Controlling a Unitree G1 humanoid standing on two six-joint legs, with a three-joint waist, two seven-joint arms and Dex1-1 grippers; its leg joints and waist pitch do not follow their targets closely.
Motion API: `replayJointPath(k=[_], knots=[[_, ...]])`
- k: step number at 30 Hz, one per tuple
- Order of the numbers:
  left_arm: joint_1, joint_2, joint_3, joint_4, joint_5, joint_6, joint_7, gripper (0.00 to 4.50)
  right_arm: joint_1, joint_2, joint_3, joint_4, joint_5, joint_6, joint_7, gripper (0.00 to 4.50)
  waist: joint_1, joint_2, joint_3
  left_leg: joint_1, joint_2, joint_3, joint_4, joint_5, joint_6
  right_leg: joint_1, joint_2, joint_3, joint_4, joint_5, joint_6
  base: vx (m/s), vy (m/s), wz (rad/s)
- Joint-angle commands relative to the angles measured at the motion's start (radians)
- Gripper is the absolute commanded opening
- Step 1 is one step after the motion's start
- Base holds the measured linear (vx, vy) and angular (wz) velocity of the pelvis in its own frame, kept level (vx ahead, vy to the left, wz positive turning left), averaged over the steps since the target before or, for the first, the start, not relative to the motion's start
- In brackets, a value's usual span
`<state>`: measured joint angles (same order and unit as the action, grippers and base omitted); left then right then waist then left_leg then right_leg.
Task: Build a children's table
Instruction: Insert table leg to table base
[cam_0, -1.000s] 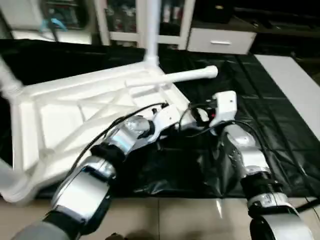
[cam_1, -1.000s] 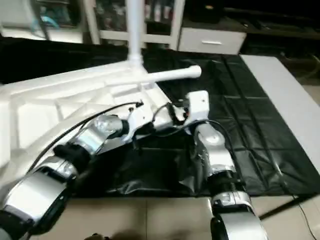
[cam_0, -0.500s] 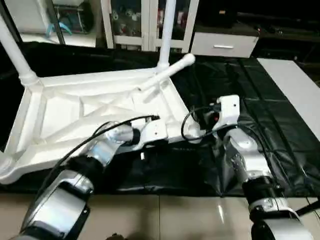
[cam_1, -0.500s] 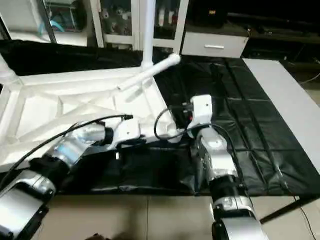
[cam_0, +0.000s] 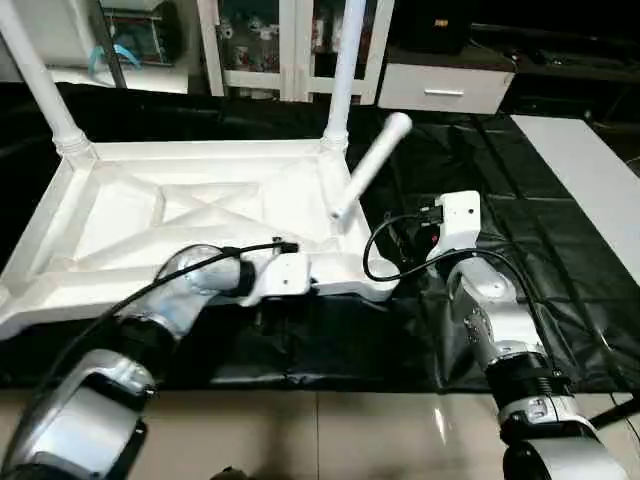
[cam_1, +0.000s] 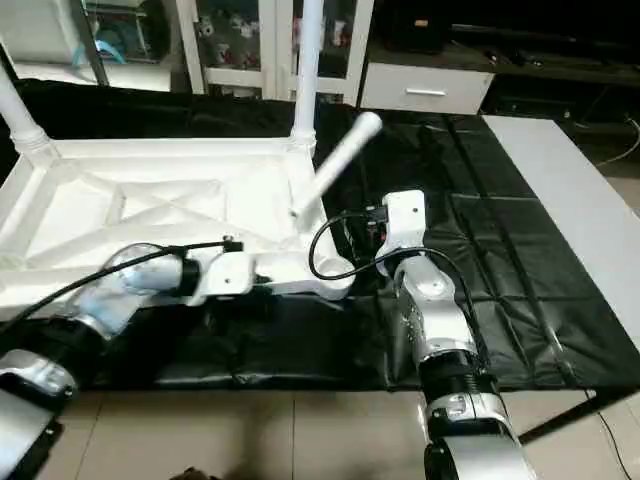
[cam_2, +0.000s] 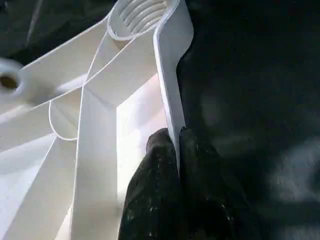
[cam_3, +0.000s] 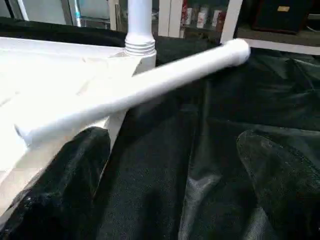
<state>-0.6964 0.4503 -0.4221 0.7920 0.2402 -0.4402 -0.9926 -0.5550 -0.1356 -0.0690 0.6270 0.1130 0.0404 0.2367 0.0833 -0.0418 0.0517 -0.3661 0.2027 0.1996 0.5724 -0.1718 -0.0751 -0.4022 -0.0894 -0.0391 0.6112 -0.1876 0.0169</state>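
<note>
The upturned table top (cam_0: 190, 215) lies on the black worktop (cam_0: 520, 210) with two far legs (cam_0: 342, 75) standing — a loose leg (cam_0: 368, 168) rests tilted across it, one near socket (cam_2: 140, 15) empty. Left hand (cam_2: 175, 150) pinches the rim; right hand (cam_3: 170, 170) gapes, empty.

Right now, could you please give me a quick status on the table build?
Left gripper shut on table top's near rim. Right gripper open, empty. Two legs upright; loose leg lies tilted on the right rim.
</note>
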Motion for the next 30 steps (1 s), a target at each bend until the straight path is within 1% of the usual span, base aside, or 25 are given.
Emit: replayJointPath(k=[1,2,3,4,5,6,8,9,10,11,12,13,14,15,16,17,19,20,21,22,23,25,27,28,30], knots=[[0.036,0.06,-0.065,0.04,0.084,-0.028,-0.065,0.0,-0.009,-0.015,-0.011,-0.013,0.002,0.002,0.003,4.41,-0.001,0.01,-0.064,0.018,0.027,-0.012,-0.071,-0.249,-0.032,0.036,-0.047,0.034,-0.061,-0.122,-0.203,0.0,0.0,0.0],[0.041,0.078,-0.058,0.033,0.075,-0.036,-0.083,0.0,-0.016,-0.017,-0.014,-0.005,0.009,0.01,0.012,4.41,-0.001,0.008,-0.064,0.019,0.027,-0.012,-0.071,-0.252,-0.033,0.035,-0.048,0.034,-0.06,-0.125,-0.203,0.0,0.0,0.0],[0.044,0.095,-0.054,0.028,0.068,-0.053,-0.096,0.0,-0.024,-0.02,-0.018,0.005,0.015,0.02,0.019,4.41,-0.002,0.009,-0.064,0.019,0.027,-0.012,-0.071,-0.249,-0.034,0.035,-0.048,0.034,-0.06,-0.122,-0.204,0.0,0.0,0.0],[0.051,0.121,-0.048,0.017,0.051,-0.076,-0.124,0.0,-0.041,-0.028,-0.022,0.03,0.023,0.042,0.035,4.41,-0.005,0.003,-0.065,0.018,0.027,-0.011,-0.07,-0.244,-0.033,0.036,-0.046,0.034,-0.059,-0.113,-0.207,0.0,0.0,0.0],[0.051,0.121,-0.048,0.017,0.051,-0.076,-0.124,0.0,-0.041,-0.028,-0.022,0.03,0.023,0.042,0.035,4.41,-0.006,0.004,-0.066,0.016,0.026,-0.012,-0.069,-0.229,-0.03,0.038,-0.047,0.034,-0.053,-0.097,-0.215,0.0,0.0,0.0],[0.053,0.13,-0.048,0.014,0.048,-0.083,-0.131,0.0,-0.047,-0.031,-0.022,0.041,0.023,0.051,0.041,4.41,-0.007,0.005,-0.066,0.017,0.026,-0.01,-0.068,-0.223,-0.028,0.036,-0.046,0.034,-0.053,-0.088,-0.217,0.0,0.0,0.0],[0.061,0.169,-0.039,-0.001,0.033,-0.11,-0.153,0.0,-0.088,-0.046,-0.024,0.135,0.017,0.078,0.048,4.41,-0.01,0.001,-0.066,0.018,0.025,-0.008,-0.067,-0.211,-0.024,0.036,-0.045,0.034,-0.052,-0.078,-0.229,0.0,0.0,0.0],[0.062,0.178,-0.038,-0.003,0.033,-0.122,-0.155,0.0,-0.103,-0.051,-0.03,0.167,0.013,0.073,0.036,4.41,-0.014,0.003,-0.067,0.016,0.025,-0.009,-0.067,-0.207,-0.027,0.037,-0.046,0.033,-0.049,-0.074,-0.238,0.0,0.0,0.0],[0.063,0.185,-0.037,-0.003,0.033,-0.133,-0.154,0.0,-0.114,-0.052,-0.038,0.188,0.016,0.071,0.028,4.41,-0.016,0.0,-0.066,0.016,0.025,-0.007,-0.065,-0.207,-0.028,0.035,-0.047,0.034,-0.048,-0.075,-0.241,0.0,0.0,0.0],[0.063,0.188,-0.036,-0.003,0.033,-0.14,-0.153,0.0,-0.121,-0.054,-0.044,0.2,0.018,0.071,0.024,4.41,-0.015,-0.006,-0.067,0.017,0.025,-0.006,-0.065,-0.204,-0.026,0.037,-0.047,0.034,-0.049,-0.073,-0.24,0.0,0.0,0.0],[0.062,0.194,-0.031,-0.002,0.033,-0.15,-0.145,0.32,-0.135,-0.055,-0.057,0.218,0.026,0.075,0.01,4.48,-0.013,-0.001,-0.067,0.018,0.026,-0.006,-0.064,-0.197,-0.025,0.036,-0.047,0.034,-0.047,-0.063,-0.24,0.0,0.0,0.0],[0.061,0.197,-0.029,-0.001,0.034,-0.152,-0.14,0.51,-0.141,-0.055,-0.063,0.226,0.028,0.078,0.0,4.5,-0.014,-0.002,-0.067,0.018,0.026,-0.005,-0.064,-0.189,-0.026,0.037,-0.046,0.034,-0.045,-0.051,-0.241,0.0,0.0,0.0],[0.057,0.203,-0.011,-0.004,0.012,-0.135,-0.152,0.51,-0.163,-0.059,-0.087,0.258,0.04,0.092,-0.034,4.5,-0.014,-0.01,-0.067,0.018,0.026,-0.004,-0.064,-0.183,-0.023,0.038,-0.045,0.033,-0.046,-0.048,-0.241,0.0,0.0,0.0],[0.059,0.208,0.002,-0.018,-0.012,-0.112,-0.174,0.63,-0.176,-0.064,-0.095,0.281,0.038,0.093,-0.056,4.5,-0.014,-0.008,-0.068,0.017,0.025,-0.005,-0.063,-0.174,-0.022,0.039,-0.047,0.033,-0.043,-0.046,-0.244,0.0,0.0,0.0],[0.06,0.211,0.016,-0.033,-0.032,-0.106,-0.181,0.69,-0.19,-0.069,-0.1,0.302,0.039,0.092,-0.063,4.5,-0.014,-0.011,-0.069,0.017,0.025,-0.004,-0.062,-0.164,-0.023,0.039,-0.049,0.034,-0.041,-0.048,-0.247,0.0,0.0,0.0],[0.063,0.212,0.028,-0.053,-0.056,-0.093,-0.193,0.92,-0.206,-0.074,-0.103,0.326,0.039,0.09,-0.073,4.5,-0.014,-0.011,-0.067,0.018,0.025,-0.002,-0.061,-0.161,-0.02,0.037,-0.047,0.034,-0.042,-0.044,-0.249,0.0,0.0,0.0],[0.067,0.211,0.051,-0.091,-0.102,-0.079,-0.206,0.99,-0.249,-0.083,-0.11,0.387,0.039,0.085,-0.09,4.5,-0.014,-0.01,-0.069,0.018,0.024,0.0,-0.059,-0.152,-0.018,0.037,-0.046,0.034,-0.039,-0.03,-0.256,0.0,0.0,0.0],[0.067,0.211,0.051,-0.091,-0.102,-0.079,-0.206,0.99,-0.249,-0.083,-0.11,0.387,0.039,0.085,-0.09,4.5,-0.015,-0.01,-0.07,0.017,0.024,0.0,-0.057,-0.146,-0.018,0.037,-0.046,0.034,-0.036,-0.021,-0.26,0.0,0.0,0.0],[0.067,0.209,0.058,-0.106,-0.121,-0.068,-0.212,1.04,-0.268,-0.088,-0.116,0.416,0.037,0.085,-0.098,4.5,-0.012,-0.014,-0.068,0.018,0.023,0.003,-0.056,-0.142,-0.01,0.036,-0.043,0.034,-0.037,-0.01,-0.258,0.0,0.0,0.0],[0.067,0.205,0.065,-0.127,-0.139,-0.062,-0.212,1.26,-0.293,-0.09,-0.123,0.45,0.035,0.087,-0.111,4.5,-0.011,-0.01,-0.07,0.018,0.023,0.002,-0.056,-0.133,-0.009,0.037,-0.043,0.033,-0.033,0.0,-0.264,0.0,0.0,0.0],[0.066,0.202,0.068,-0.141,-0.149,-0.058,-0.211,1.35,-0.311,-0.092,-0.128,0.473,0.035,0.087,-0.119,4.5,-0.008,-0.016,-0.071,0.018,0.024,0.003,-0.054,-0.123,-0.007,0.038,-0.042,0.033,-0.032,0.016,-0.269,0.0,0.0,0.0],[0.067,0.201,0.067,-0.156,-0.151,-0.061,-0.209,1.39,-0.33,-0.092,-0.131,0.498,0.033,0.09,-0.129,4.5,-0.003,-0.013,-0.071,0.017,0.026,0.004,-0.052,-0.113,-0.004,0.038,-0.042,0.032,-0.028,0.033,-0.273,0.0,0.0,0.0],[0.079,0.201,0.071,-0.202,-0.159,-0.048,-0.215,1.58,-0.365,-0.091,-0.13,0.554,0.024,0.132,-0.169,4.5,0.003,-0.013,-0.071,0.018,0.026,0.005,-0.051,-0.095,-0.001,0.037,-0.039,0.031,-0.025,0.053,-0.274,0.0,0.0,0.0],[0.085,0.197,0.08,-0.232,-0.17,-0.033,-0.216,1.7,-0.378,-0.091,-0.123,0.593,0.01,0.168,-0.211,4.5,0.007,-0.015,-0.072,0.017,0.025,0.007,-0.049,-0.085,-0.002,0.038,-0.037,0.031,-0.023,0.06,-0.275,0.0,0.0,0.0],[0.085,0.19,0.096,-0.264,-0.195,0.0,-0.216,1.78,-0.376,-0.089,-0.115,0.626,-0.007,0.182,-0.244,4.5,0.013,-0.015,-0.069,0.014,0.024,0.009,-0.048,-0.09,-0.014,0.036,-0.037,0.032,-0.022,0.046,-0.27,0.0,0.0,0.0]])
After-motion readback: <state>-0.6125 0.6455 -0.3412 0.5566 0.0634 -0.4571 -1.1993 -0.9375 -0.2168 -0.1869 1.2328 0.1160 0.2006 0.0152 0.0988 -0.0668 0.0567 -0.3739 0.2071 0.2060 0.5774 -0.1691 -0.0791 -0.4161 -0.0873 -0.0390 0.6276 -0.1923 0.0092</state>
